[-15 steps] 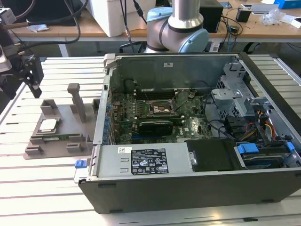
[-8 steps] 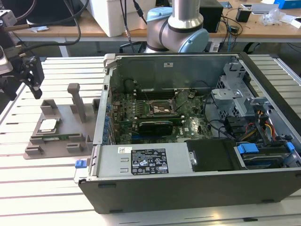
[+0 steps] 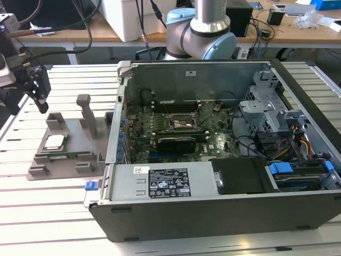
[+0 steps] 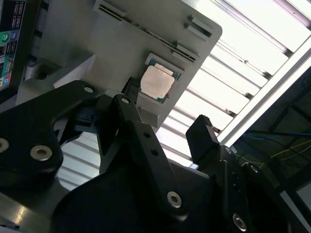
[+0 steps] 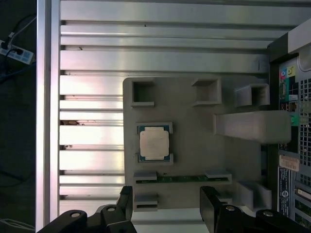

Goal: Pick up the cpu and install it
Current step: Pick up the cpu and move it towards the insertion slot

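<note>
**A:** How does the claw (image 5: 167, 206) stand?

**B:** Wide apart and empty. In both wrist views its two black fingers (image 4: 127, 114) have nothing between them. In the exterior view it hangs above the counter (image 3: 53, 213), off to the exterior view's left of the grey tray (image 3: 72, 157).

**A:** And the cpu (image 5: 154, 144)?

**B:** It lies flat in its framed recess on the tray, silver top up. It is untouched and apart from the fingertips, not between them. The open computer case (image 3: 213, 213) sits just beside the tray, with the socket (image 3: 184, 124) bare on the board.

**A:** So how should the pick be done well?

**B:** As I judge it, centre the claw over the chip. Square the fingers to two opposite edges and come down level. The recess frame leaves little room, so a skewed approach could catch the frame or tip the chip. I would also keep clear of the upright post (image 3: 88, 114).
</note>
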